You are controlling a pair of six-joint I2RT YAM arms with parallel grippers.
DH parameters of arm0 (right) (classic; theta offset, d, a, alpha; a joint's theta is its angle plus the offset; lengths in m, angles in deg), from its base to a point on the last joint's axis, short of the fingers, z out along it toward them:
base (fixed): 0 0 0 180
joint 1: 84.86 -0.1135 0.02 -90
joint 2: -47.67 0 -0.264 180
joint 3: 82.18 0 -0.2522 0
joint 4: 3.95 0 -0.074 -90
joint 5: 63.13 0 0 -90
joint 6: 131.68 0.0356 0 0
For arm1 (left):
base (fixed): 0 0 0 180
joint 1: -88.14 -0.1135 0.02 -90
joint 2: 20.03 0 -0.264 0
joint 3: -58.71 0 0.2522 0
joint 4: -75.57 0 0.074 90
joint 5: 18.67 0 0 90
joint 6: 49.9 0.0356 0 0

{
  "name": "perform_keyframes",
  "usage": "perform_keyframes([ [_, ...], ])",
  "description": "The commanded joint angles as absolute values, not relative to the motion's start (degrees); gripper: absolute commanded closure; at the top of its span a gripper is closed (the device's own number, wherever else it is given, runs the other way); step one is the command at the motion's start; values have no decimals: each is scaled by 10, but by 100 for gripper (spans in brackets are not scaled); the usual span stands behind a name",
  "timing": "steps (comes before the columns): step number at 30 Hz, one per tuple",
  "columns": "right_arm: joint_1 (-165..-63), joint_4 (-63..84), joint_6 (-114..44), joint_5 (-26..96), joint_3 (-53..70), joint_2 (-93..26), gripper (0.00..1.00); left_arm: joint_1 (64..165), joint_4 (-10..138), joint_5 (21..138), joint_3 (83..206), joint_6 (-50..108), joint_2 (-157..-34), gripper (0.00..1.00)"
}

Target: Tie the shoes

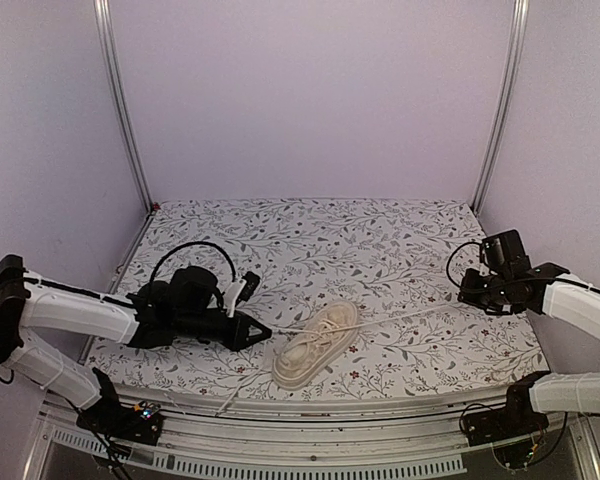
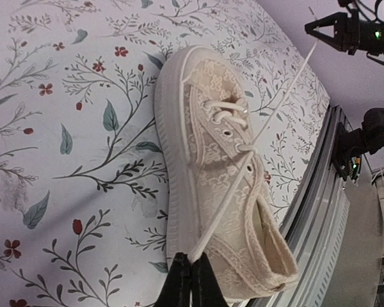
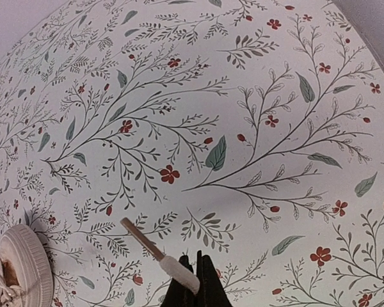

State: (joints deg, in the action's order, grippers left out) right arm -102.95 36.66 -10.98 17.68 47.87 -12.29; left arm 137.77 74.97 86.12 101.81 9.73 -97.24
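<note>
A cream lace-patterned sneaker [image 1: 315,347] lies on the floral tablecloth near the front edge, toe pointing far right. My left gripper [image 1: 265,332] sits just left of the sneaker. In the left wrist view the gripper [image 2: 192,259] is shut on one pale lace [image 2: 225,206] that runs taut from the eyelets of the sneaker [image 2: 211,160]. My right gripper [image 1: 463,298] is far right of the sneaker, shut on the other lace [image 1: 410,316], which stretches tight from the sneaker. In the right wrist view the gripper [image 3: 200,259] pinches the lace end [image 3: 179,272], whose brown tip sticks out left.
The metal front rail [image 1: 310,420] runs just behind the sneaker's heel. Lilac walls and two aluminium posts [image 1: 125,110] enclose the table. The sneaker's toe [image 3: 22,262] shows at the lower left of the right wrist view.
</note>
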Motion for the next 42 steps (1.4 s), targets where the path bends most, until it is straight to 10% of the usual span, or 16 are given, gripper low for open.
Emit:
perform_keyframes([
  [1, -989, 357, -107, 181, 504, -105, 98, 1352, 758, 900, 1043, 106, -1045, 100],
  [30, -891, 244, -123, 290, 557, -192, 97, 1416, 788, 904, 1050, 101, -1066, 100],
  [36, -891, 268, -122, 305, 558, -148, 36, 1411, 799, 928, 1114, 119, -1049, 100],
  [42, -892, 257, -141, 397, 561, -117, 28, 1402, 818, 994, 1189, 147, -1122, 100],
])
